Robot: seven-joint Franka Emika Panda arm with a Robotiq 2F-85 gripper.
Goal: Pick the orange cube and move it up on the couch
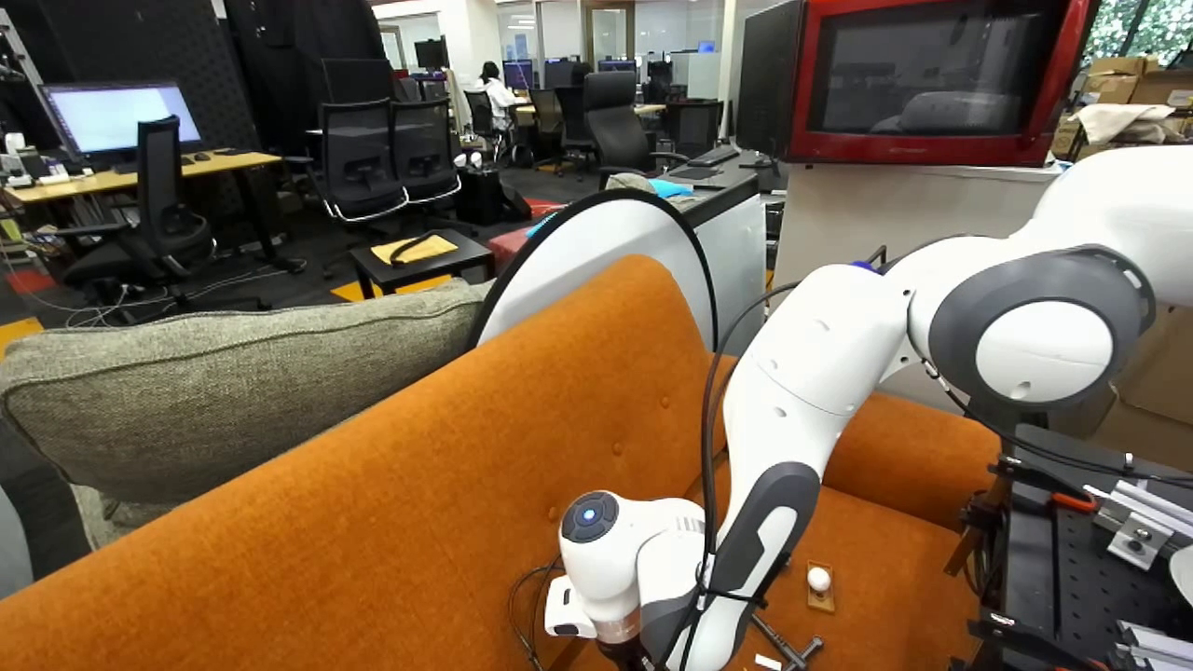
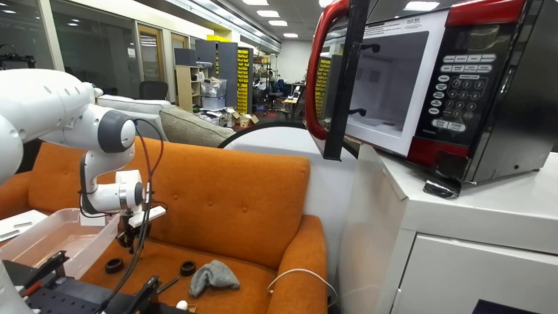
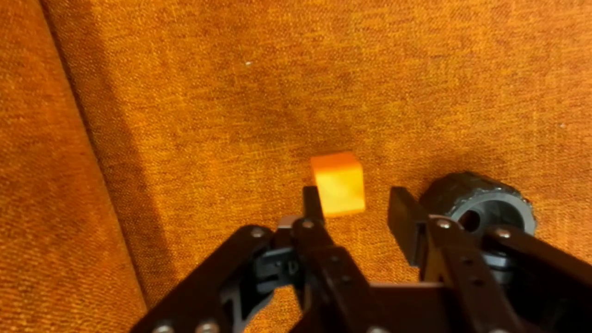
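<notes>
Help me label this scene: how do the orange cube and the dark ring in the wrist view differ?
The orange cube is bright orange-yellow; the dark ring is blackish. The cube is boxy with flat faces; the ring is round with an opening. The ring looks larger than the cube. Both rest on the couch.

- Open-plan ofc w/ robotics-lab corner, by the looks
- Ofc signs: desk [image 1: 224, 165] w/ lit monitor [image 1: 123, 116], mesh-back chairs [image 1: 359, 154], glass-walled rms [image 2: 93, 48], ceiling light panels [image 2: 267, 13]
- Lab signs: robot arm [image 1: 792, 373], black perforated plate [image 1: 1095, 587] w/ metal fittings [image 1: 1135, 536], tall rack of yellow bins [image 2: 243, 80] in bkgd
</notes>
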